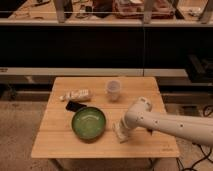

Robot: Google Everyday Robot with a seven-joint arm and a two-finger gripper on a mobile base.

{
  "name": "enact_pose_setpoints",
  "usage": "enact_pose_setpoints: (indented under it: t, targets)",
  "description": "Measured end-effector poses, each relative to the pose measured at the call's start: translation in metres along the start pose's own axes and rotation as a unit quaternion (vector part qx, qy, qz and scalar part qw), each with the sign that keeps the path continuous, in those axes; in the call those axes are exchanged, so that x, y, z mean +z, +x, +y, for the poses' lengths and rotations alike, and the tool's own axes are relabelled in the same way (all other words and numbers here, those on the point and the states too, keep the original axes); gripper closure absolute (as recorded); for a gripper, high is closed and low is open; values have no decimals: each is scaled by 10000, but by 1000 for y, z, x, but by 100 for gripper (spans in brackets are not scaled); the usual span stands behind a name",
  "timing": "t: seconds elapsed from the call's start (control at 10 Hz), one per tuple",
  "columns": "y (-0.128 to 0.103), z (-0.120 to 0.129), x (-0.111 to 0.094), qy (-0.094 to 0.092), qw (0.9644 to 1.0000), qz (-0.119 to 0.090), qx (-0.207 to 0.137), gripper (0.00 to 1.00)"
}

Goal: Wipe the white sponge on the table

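My white arm reaches in from the right, low over the light wooden table. My gripper is at the tabletop just right of the green bowl. A pale blocky shape sits at the gripper's tip against the wood. I cannot tell whether it is the white sponge or part of the gripper. No separate sponge shows elsewhere on the table.
A translucent white cup stands at the back middle. A white tube with markings lies at the back left, with a flat black object just in front of it. Dark shelving runs behind the table.
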Motion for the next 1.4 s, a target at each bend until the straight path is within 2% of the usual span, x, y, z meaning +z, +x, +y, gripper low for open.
enact_pose_setpoints:
  t: [0.2, 0.4, 0.6, 0.8, 1.1, 1.2, 1.3, 1.4]
  targets:
    - [-29, -14, -4, 145, 9996, -62, -250, 91]
    - [-56, -11, -9, 166, 9992, -107, -348, 91]
    - [-73, 18, -20, 23, 9998, -80, -159, 91]
    - [-72, 51, -33, -155, 9998, 75, 106, 91]
    - [-55, 101, -46, -399, 9969, 269, 622, 91]
    - [-47, 109, -46, -456, 9959, 288, 728, 91]
    - [-28, 120, -40, -552, 9942, 289, 876, 91]
    - [-18, 121, -36, -583, 9936, 277, 925, 91]
